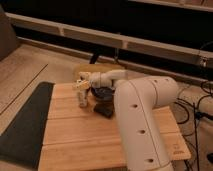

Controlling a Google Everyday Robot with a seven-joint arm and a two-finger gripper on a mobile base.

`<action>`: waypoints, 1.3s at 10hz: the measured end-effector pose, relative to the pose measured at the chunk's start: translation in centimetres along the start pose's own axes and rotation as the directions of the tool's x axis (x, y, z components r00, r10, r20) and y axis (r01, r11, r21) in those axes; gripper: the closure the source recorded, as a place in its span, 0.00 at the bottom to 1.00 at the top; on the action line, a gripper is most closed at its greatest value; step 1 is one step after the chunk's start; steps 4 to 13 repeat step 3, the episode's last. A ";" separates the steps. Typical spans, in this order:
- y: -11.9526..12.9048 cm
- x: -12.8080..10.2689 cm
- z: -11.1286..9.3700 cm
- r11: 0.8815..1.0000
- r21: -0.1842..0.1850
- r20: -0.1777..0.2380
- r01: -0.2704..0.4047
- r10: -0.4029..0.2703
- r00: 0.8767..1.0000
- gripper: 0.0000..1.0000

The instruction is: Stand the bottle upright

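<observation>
- Seemingly upright, the slim cream-white bottle (83,98) stands on the slatted wooden bench (75,135), beside a dark round bowl (103,93).
- The pale gripper (81,85) sits at its top; jaws open or gripping, cannot tell.

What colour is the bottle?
The bottle is plain cream-white, camera view; gripper at its top.

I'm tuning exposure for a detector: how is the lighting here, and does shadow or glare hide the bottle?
Camera view: warm, dim light, with a near-black background. No glare on the bottle, which shows pale against the wooden table, directly below the gripper at the table's far left part. The dark bowl and brown block beside it blend into shadow.
</observation>
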 end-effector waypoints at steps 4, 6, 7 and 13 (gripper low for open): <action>-0.5 0.2 -0.4 0.999 0.024 -0.002 -0.022 0.022 1.000 0.22; -0.5 0.2 -0.4 0.999 0.024 -0.002 -0.022 0.022 1.000 0.22; -0.5 0.2 -0.4 0.999 0.024 -0.002 -0.022 0.022 1.000 0.22; -0.5 0.2 -0.4 0.999 0.024 -0.002 -0.022 0.022 1.000 0.22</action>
